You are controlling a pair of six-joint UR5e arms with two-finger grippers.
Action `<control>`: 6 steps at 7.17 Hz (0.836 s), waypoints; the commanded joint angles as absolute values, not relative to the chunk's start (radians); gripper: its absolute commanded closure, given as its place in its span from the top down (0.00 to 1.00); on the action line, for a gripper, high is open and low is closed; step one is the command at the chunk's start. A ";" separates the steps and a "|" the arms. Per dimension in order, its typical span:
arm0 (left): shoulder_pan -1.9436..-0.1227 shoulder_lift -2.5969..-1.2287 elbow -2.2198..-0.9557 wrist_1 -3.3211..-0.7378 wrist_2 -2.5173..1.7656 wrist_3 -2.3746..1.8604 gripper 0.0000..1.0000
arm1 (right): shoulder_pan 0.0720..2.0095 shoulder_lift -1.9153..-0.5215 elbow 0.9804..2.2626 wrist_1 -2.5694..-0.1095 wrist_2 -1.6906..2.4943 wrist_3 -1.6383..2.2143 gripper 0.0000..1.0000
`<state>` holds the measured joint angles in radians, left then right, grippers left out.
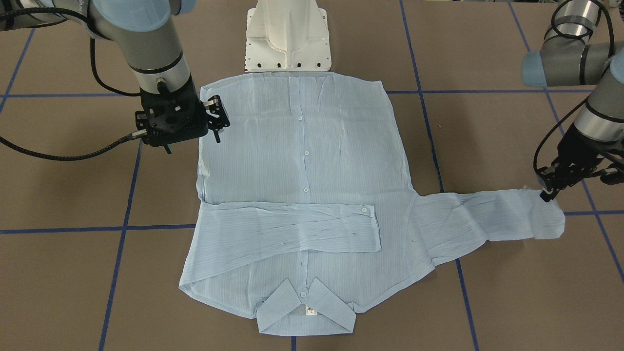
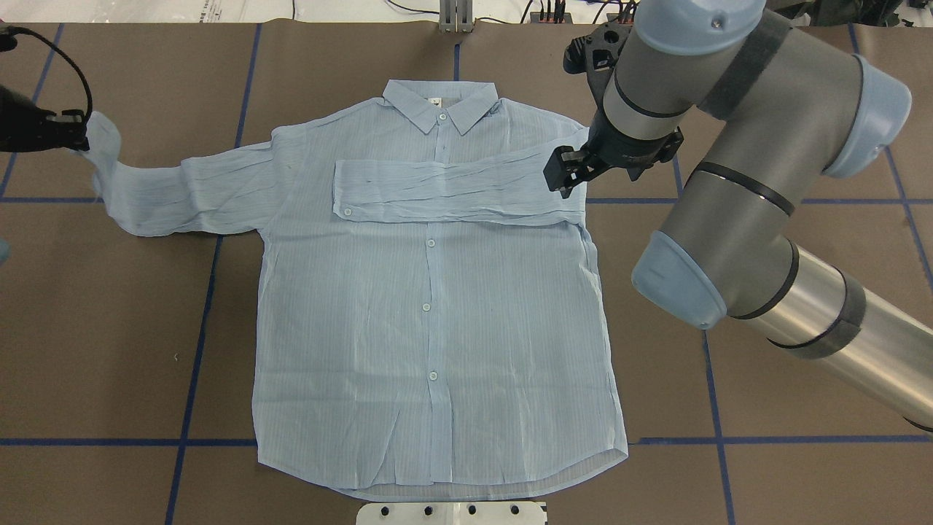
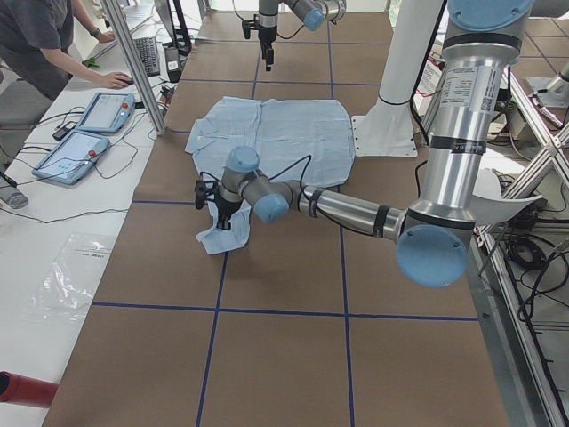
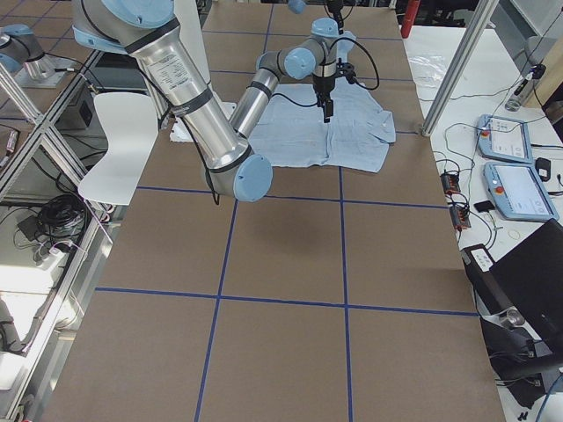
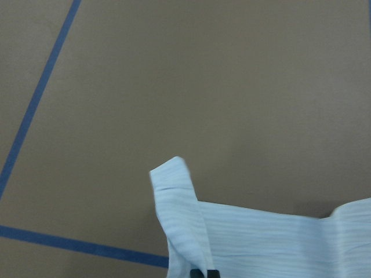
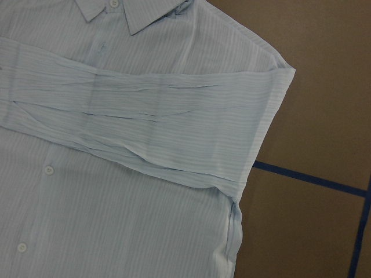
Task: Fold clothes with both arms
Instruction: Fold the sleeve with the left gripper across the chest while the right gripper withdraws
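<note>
Out on my left, my left pincer (image 1: 547, 195) is clamped on the cuff (image 5: 174, 191) of the shirt (image 2: 437, 313) — lying flat, buttons up — prob. to swing it across like the folded sleeve (image 2: 452, 191) — w/ my right pincer (image 1: 218, 119) hovering parted & empty over the shirt's right side.

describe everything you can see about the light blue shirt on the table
The thin pale-blue finely striped button-up shirt lies front up and buttoned, flat but wrinkled, on the brown table marked with blue tape, hem toward the robot, pointed collar far from it, a white label inside the neck. One long sleeve is folded across the chest, its cuff buttoned. The other sleeve stretches out sideways, and the black left gripper pinches its end, lifted off the table.
</note>
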<state>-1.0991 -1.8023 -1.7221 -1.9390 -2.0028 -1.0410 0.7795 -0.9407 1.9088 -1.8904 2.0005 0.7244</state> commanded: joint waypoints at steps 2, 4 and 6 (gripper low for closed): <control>-1.059 -2.212 -1.770 -1.513 -2.081 -1.359 0.00 | 0.784 -1.075 1.983 -1.888 2.000 0.718 1.00; -1.048 -2.343 -1.766 -1.528 -2.204 -1.578 0.00 | 0.784 -1.091 1.982 -1.888 2.002 0.715 1.00; -0.930 -2.356 -1.717 -1.638 -2.198 -1.694 0.00 | 0.784 -1.095 1.982 -1.888 2.002 0.715 1.00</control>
<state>-0.9852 -2.3408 -1.7503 -1.5696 -2.1922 -1.6135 0.7838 -1.0920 1.9810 -1.8883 2.0018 0.7151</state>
